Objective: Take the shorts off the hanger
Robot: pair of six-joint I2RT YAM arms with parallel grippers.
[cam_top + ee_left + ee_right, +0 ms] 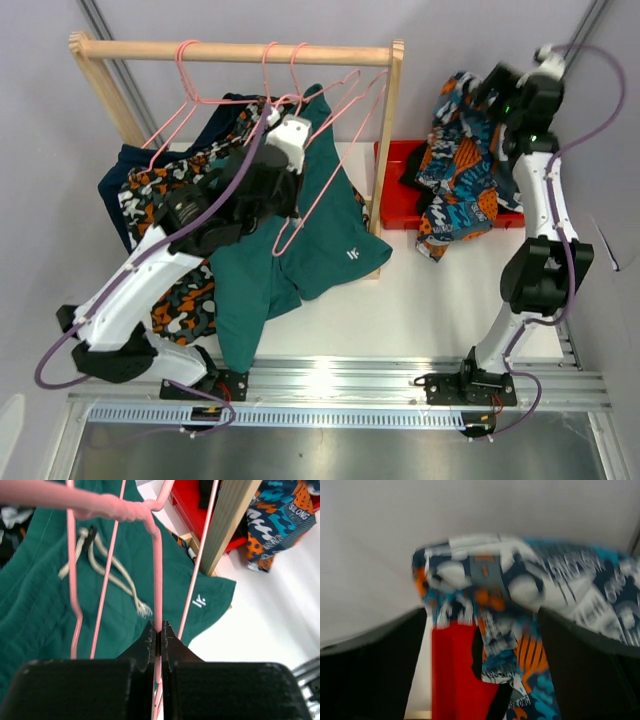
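The left pincer [159,630] is clamped shut on a wire of the pink hanger [157,565]. The teal shorts [335,245] spread directly beneath it, their long axis running from 1 o'clock at the rack [240,50] to 7 o'clock on the desk [440,310]. The right pincer [485,650] gapes wide over the red bin [392,190] at 2 o'clock, with the cartoon-print shorts [520,580] loose between its fingers. The left arm looks far nearer to the teal pair.
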